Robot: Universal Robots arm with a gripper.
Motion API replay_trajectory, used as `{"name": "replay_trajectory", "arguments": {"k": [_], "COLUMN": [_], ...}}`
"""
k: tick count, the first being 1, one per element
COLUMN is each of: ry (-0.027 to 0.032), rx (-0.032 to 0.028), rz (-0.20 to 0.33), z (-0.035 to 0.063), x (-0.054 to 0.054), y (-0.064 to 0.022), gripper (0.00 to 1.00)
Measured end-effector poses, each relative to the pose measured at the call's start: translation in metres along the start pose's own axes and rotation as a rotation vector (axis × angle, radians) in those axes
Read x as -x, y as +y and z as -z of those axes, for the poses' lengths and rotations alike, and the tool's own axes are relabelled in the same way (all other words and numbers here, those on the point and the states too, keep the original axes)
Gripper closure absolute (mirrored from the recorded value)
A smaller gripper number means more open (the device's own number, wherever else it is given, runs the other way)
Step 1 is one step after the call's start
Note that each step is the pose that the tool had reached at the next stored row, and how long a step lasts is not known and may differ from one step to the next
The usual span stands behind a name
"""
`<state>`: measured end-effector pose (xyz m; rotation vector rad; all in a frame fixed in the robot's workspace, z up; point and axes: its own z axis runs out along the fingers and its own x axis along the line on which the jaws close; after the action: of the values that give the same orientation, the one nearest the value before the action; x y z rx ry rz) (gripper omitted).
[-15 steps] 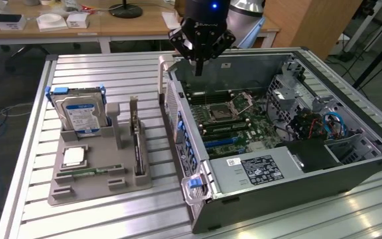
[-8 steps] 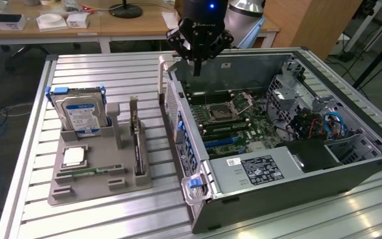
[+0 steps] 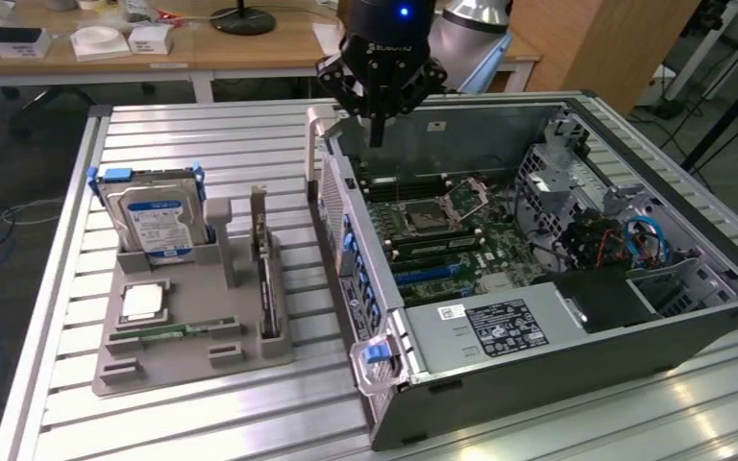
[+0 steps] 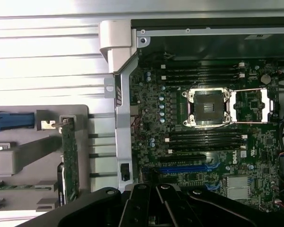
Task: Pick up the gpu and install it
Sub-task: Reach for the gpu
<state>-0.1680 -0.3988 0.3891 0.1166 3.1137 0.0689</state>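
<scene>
Slatted metal table (image 3: 189, 423) with gpu (image 3: 266, 279), computer case (image 3: 600, 370); wooden desk (image 3: 254, 48) behind

Exterior view: high, oblique, over the ribbed metal table (image 3: 177, 144). Wrist view: nearer, facing straight down. Both share the open grey computer case (image 3: 575, 384) and grey plastic tray (image 3: 177, 373).

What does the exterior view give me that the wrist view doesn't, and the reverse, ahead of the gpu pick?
Exterior view: the hard drive with its label facing out, the power supply, the blue cables, and the shut gripper hanging over the open case, off to the side of the gray holder.
Wrist view: a straight-down look at the board's white lettering.
Shared: the gpu standing on edge in the holder, untouched, the CPU socket and the blue slot.
</scene>
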Motion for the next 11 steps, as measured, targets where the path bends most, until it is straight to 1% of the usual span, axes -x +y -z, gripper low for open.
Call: {"name": "replay_trajectory", "arguments": {"k": [11], "ry": [0.0000], "rx": [-0.0001], "rz": [0.000], "z": [-0.0002], "x": [-0.0083], "y": [-0.0006], "gripper": [0.89]}}
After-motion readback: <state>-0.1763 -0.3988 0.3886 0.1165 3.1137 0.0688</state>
